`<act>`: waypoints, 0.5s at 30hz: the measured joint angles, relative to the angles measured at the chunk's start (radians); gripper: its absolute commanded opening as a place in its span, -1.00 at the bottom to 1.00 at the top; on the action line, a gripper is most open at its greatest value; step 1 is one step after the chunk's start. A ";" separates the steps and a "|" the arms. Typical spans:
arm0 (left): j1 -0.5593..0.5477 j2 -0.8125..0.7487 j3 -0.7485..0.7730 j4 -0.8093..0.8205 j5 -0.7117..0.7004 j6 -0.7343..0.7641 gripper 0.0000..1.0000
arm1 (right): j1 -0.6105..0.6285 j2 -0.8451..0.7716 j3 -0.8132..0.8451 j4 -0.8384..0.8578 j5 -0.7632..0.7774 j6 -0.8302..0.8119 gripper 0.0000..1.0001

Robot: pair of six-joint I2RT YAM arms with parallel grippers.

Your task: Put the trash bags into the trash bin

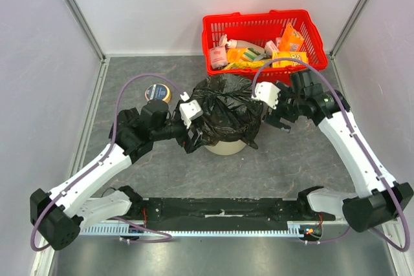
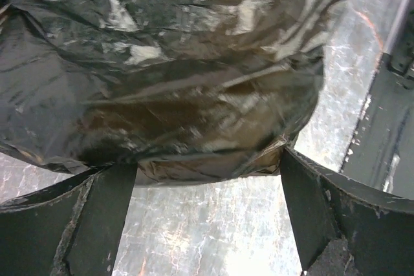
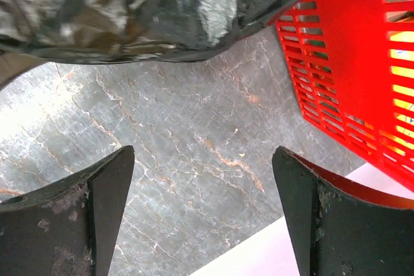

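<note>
A black trash bag (image 1: 226, 106) is draped over the round beige trash bin (image 1: 225, 148), hiding its rim; only the bin's lower wall shows. My left gripper (image 1: 193, 132) is open at the bag's left side. In the left wrist view the bag (image 2: 168, 63) fills the upper frame and its lower hem lies at the tips of the spread fingers (image 2: 107, 211), not pinched; the left gripper (image 2: 207, 182) holds nothing. My right gripper (image 1: 270, 111) is open and empty at the bag's right side. In the right wrist view it (image 3: 204, 166) hangs over bare table below the bag (image 3: 129, 11).
A red plastic basket (image 1: 259, 22) with packets stands at the back right, close behind the bin; it also shows in the right wrist view (image 3: 349, 63). A small round tin (image 1: 157, 92) lies left of the bag. Walls close in the left, back and right.
</note>
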 measured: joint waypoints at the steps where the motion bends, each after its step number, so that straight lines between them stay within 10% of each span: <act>1: -0.003 0.009 -0.003 0.020 -0.015 -0.009 0.69 | -0.027 0.015 0.004 0.001 -0.016 -0.017 0.89; 8: -0.006 0.055 -0.049 0.105 -0.062 -0.046 -0.92 | -0.127 0.101 0.002 0.048 -0.184 -0.097 0.89; 15: -0.006 0.061 -0.087 0.141 -0.066 -0.032 -0.97 | -0.208 0.178 -0.016 0.103 -0.361 -0.182 0.89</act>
